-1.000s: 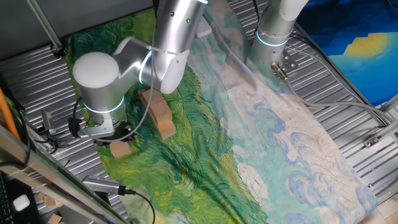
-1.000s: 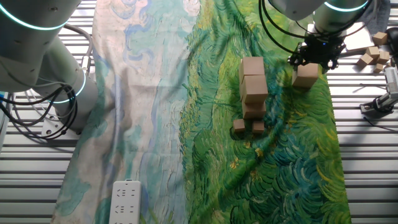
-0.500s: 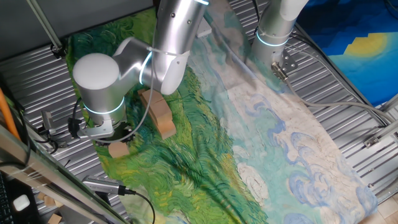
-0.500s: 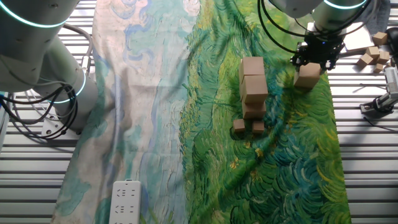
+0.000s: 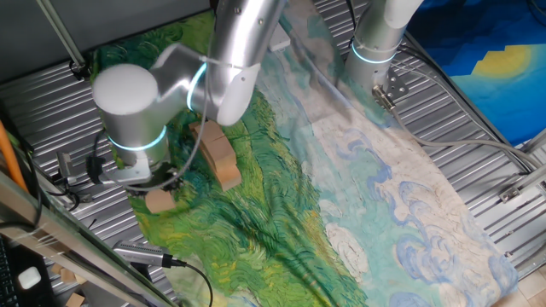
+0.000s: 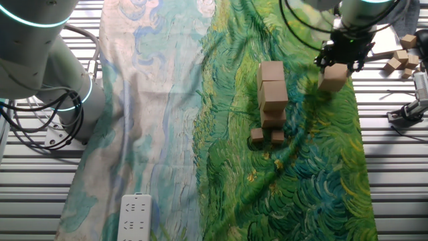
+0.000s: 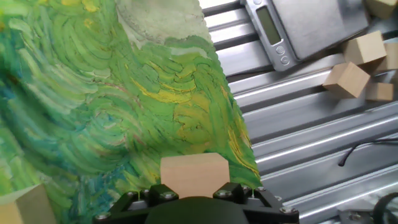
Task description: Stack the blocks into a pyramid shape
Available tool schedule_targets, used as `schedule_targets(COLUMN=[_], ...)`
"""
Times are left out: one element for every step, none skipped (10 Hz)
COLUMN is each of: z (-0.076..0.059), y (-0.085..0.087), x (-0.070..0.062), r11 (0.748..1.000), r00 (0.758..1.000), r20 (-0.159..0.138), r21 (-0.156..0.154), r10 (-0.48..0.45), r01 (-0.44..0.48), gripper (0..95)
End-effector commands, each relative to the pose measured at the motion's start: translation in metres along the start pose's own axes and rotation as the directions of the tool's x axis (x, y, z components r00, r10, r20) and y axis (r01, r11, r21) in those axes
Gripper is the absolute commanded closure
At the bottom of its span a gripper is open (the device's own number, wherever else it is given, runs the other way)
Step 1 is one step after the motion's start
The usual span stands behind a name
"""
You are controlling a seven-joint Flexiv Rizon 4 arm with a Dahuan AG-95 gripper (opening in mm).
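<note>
Since a second ago the gripper [image 6: 334,67] has risen with its block [image 6: 332,77], which now hangs clear of the green cloth [image 6: 301,167] instead of resting at its edge. The fingers are clenched on that block, closed to about its width; in the hand view it [image 7: 194,173] sits squarely between them, and nothing else touches it.

The main risk, as I judge it, is the carry to the stack: a lean column of blocks [image 6: 271,90] stands at about nine o'clock from the gripper in the other fixed view, with two smaller blocks [image 6: 267,136] at its foot. It looks slightly uneven, so a low or off-centre approach could knock it over. The cloth is wrinkled, too, so a block set on a fold may tip.

Spare blocks [image 6: 400,57] lie off the cloth, at three o'clock.
</note>
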State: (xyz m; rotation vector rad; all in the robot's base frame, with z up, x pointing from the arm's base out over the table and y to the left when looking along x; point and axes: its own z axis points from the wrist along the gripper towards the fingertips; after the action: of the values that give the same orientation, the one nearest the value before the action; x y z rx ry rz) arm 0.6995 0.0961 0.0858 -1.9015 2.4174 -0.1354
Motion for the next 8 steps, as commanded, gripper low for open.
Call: schedule_targets(z=[-0.031,-0.048,-0.067,-0.087,-0.097,-0.108,-0.113,-0.119], y=[0.008,0.014,0.023,0.034,0.041,0.052,0.058,0.065], x=[0.008,0.011,0.015,0.020,0.025,0.032,0.037,0.043], r11=[1.000,0.999,0.998,0.996,0.993,0.993,0.991,0.987], r00=[1.000,1.000,1.000,0.998,0.997,0.996,0.996,0.994], r20=[0.020,0.023,0.022,0.034,0.046,0.048,0.052,0.071], r21=[-0.015,-0.037,-0.068,-0.074,-0.089,-0.097,-0.106,-0.133], r10=[0.000,-0.005,-0.018,-0.055,-0.068,-0.070,-0.072,-0.082], r01=[0.000,0.006,0.019,0.058,0.072,0.074,0.078,0.091], gripper=[95.0,95.0,95.0,95.0,95.0,95.0,95.0,95.0])
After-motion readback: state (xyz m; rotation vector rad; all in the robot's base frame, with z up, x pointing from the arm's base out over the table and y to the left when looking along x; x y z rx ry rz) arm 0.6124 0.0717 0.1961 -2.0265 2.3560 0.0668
